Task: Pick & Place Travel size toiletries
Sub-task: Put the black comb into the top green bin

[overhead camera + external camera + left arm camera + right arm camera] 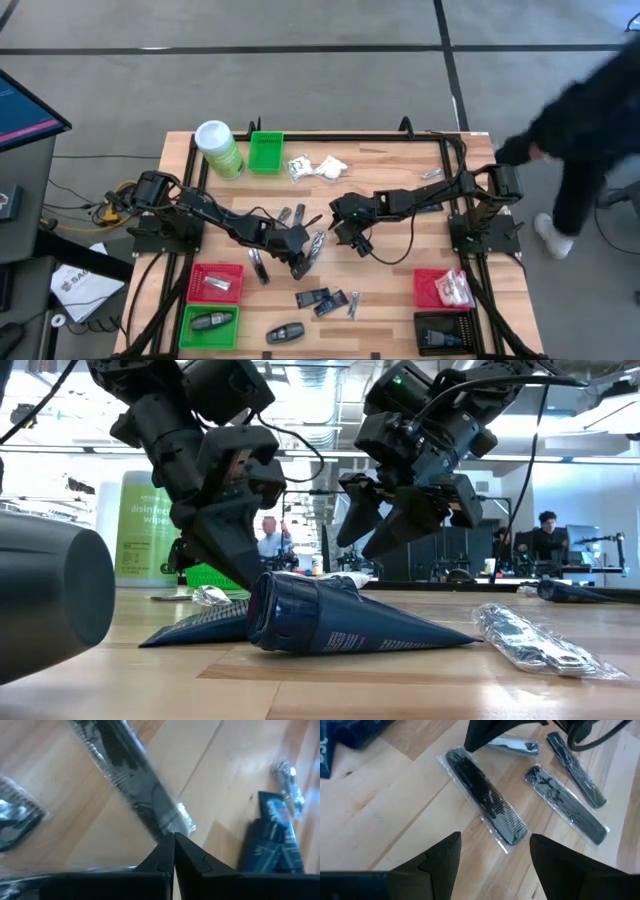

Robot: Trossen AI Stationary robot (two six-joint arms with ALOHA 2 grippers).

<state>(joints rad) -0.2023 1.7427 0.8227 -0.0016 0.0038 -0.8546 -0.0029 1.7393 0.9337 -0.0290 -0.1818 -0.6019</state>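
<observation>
A black comb in a clear wrapper (485, 795) lies flat on the wood at mid-table (315, 248). My left gripper (173, 837) is shut, its tips down at one end of that wrapper (299, 265). My right gripper (495, 852) is open and hovers above the comb's other end (350, 237), clear of the table in the low view (390, 525). Three more wrapped combs (565, 805) lie beside it. Dark blue tubes (320, 298), a silvery packet (352, 303), white sachets (315, 167) and a black oval piece (285, 332) rest on the table. My left gripper's shut fingertips (167, 847) come down slanting from the table's left onto the end of the comb's clear wrapper (185, 820). Whether a layer of wrapper lies between them, I cannot tell. The comb lies flat on the table.
Red bin (215, 283) and green bin (208, 325) sit near-left, red bin (443, 288) and black bin (445, 332) near-right. A green bin (266, 152) and green canister (218, 148) stand at the far edge. A person (580, 110) is beyond the right edge.
</observation>
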